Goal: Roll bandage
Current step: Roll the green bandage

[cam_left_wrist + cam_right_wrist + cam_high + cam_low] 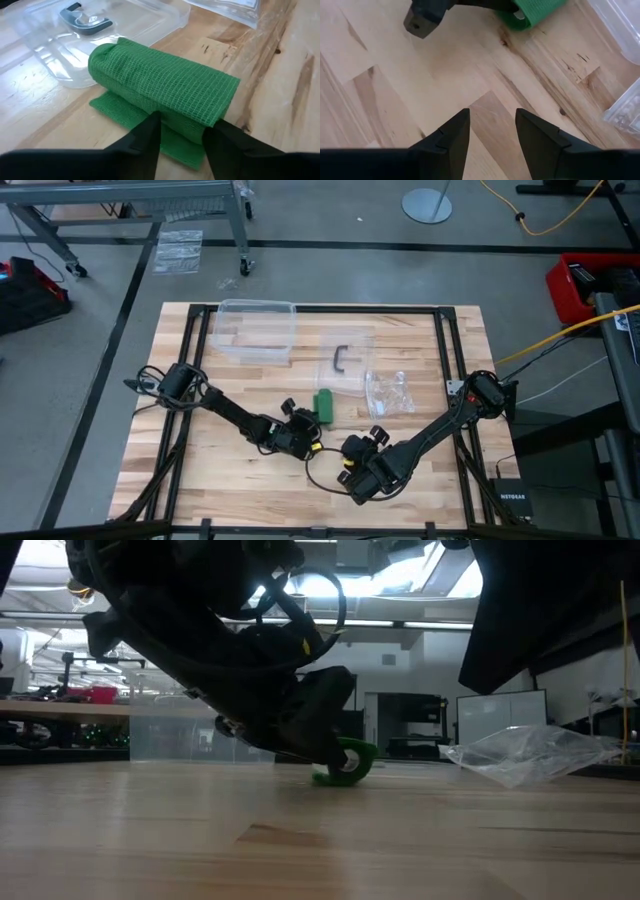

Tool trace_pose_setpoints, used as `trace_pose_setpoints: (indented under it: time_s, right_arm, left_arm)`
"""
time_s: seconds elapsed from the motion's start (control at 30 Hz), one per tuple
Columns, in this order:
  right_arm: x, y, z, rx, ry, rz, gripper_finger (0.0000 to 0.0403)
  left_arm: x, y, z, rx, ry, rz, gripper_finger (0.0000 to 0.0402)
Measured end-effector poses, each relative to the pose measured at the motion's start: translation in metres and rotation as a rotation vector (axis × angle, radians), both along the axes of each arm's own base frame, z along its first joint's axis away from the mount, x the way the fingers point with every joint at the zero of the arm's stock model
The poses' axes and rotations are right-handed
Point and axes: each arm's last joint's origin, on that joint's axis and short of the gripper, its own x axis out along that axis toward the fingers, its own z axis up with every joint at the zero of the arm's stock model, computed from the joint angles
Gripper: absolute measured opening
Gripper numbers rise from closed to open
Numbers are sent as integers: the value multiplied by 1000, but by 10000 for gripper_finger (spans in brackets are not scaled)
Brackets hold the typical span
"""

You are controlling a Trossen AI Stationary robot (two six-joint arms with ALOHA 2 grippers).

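Table (200,470): we are working on a pale wooden butcher-block top inside a black frame.
Clear tub (255,330): it is sitting at the far side, out of our way.
Plastic bag (390,392): it is lying empty just right of centre.
Right gripper (490,132): we are hovering it near the roll, fingers apart, holding nothing, waiting.
Left gripper (182,135): we are closing the fingers on the roll's near edge, likely to keep it wound.
Bandage (160,80): the green mesh roll is lying mid-table on its own loose tail.
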Motion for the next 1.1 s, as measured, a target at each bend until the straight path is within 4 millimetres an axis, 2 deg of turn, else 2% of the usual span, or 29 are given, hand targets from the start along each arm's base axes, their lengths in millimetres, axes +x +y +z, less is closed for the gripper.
trace_pose_setpoints:
  time_s: [0.27,0.53,0.77,0.93,1.1]
  right_arm:
    - [0,0,0,0,0,1,165]
    - [-1,0,0,-4,5,3,165]
    - [-1,0,0,-7,9,4,165]
    - [-1,-1,0,-17,7,2,165]
    - [1,-2,1,-75,-48,-11,165]
  left_arm:
    - [0,1,0,34,31,-15,11]
    - [-4,-2,2,89,76,-43,4]
    - [-15,-18,12,207,101,-55,2]
    - [-27,-31,31,206,85,-81,1]
    - [-41,-48,63,158,0,-126,0]
